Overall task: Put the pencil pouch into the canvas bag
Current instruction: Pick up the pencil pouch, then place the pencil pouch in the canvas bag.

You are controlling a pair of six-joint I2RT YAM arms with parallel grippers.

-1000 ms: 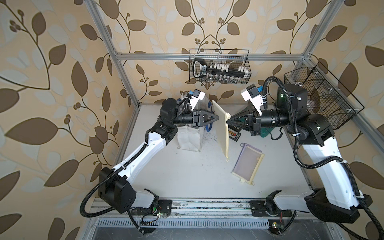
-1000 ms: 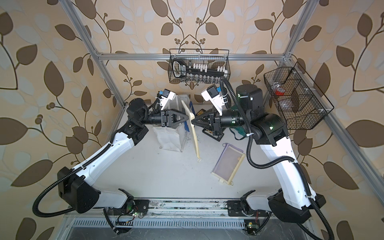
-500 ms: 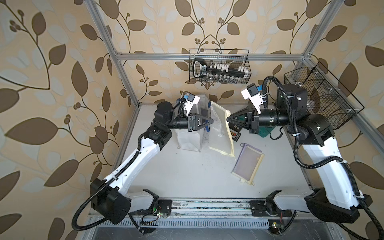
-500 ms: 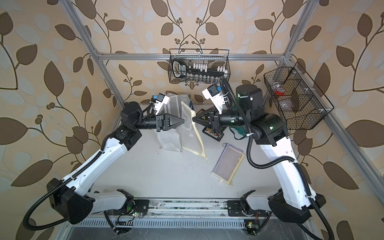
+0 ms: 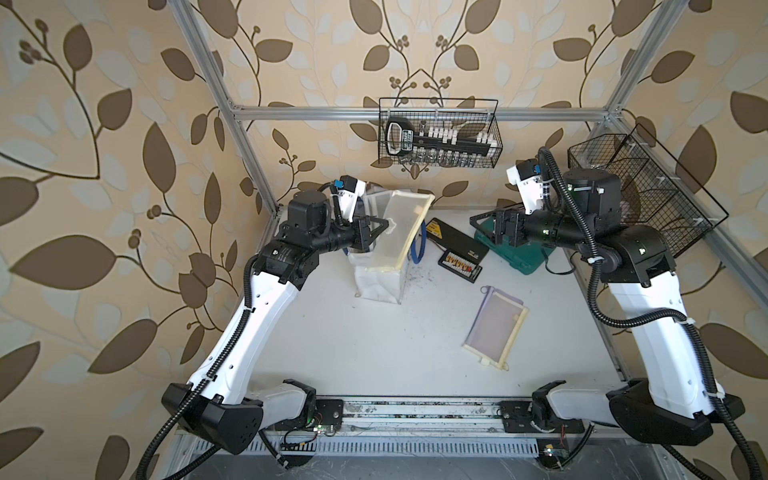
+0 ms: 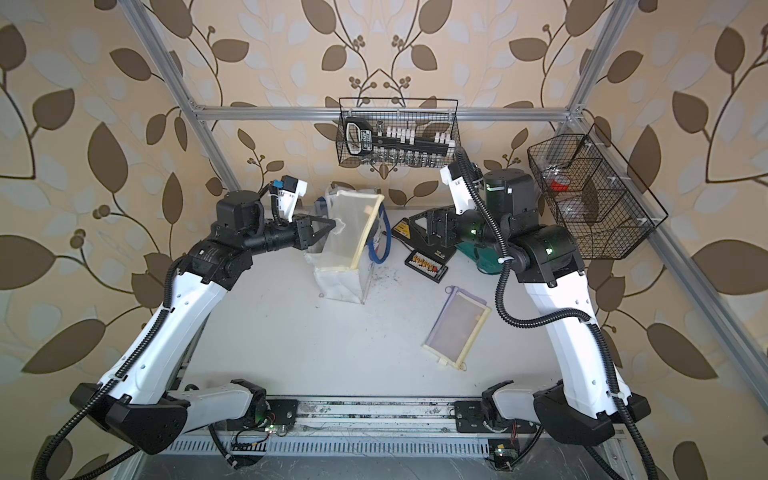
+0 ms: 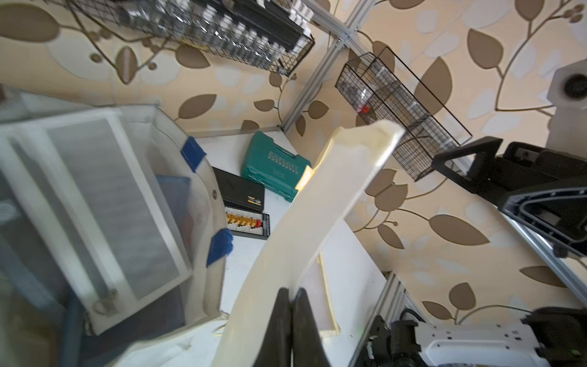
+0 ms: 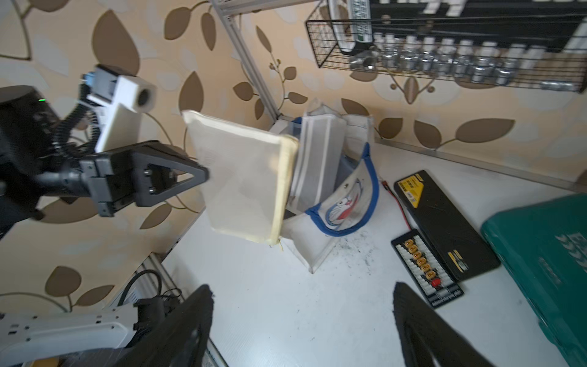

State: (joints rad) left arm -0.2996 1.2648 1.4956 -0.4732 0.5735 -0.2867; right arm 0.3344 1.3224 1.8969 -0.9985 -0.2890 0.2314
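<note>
The pencil pouch (image 5: 403,232) (image 6: 351,232) is a cream mesh pouch with a yellowish zip edge. It hangs tilted over the open top of the canvas bag (image 5: 378,286) (image 6: 340,284). My left gripper (image 5: 388,224) (image 7: 290,290) is shut on the pouch's edge (image 7: 317,216), also visible in the right wrist view as pouch (image 8: 244,184) and left gripper (image 8: 203,174). The white canvas bag (image 8: 343,203) with blue handles stands upright and holds another grey mesh pouch (image 7: 104,190). My right gripper (image 5: 482,226) (image 8: 300,289) is open and empty, off to the right of the bag.
A purple mesh pouch (image 5: 494,328) lies flat right of centre. A green tool case (image 5: 515,249) and a black connector box (image 5: 457,249) sit behind it, under my right arm. Wire baskets hang on the back wall (image 5: 440,133) and the right wall (image 5: 640,187).
My right gripper opened, let go of the pouch and drew back to the right. My left gripper shut on the pouch and swung it left over the bag.
</note>
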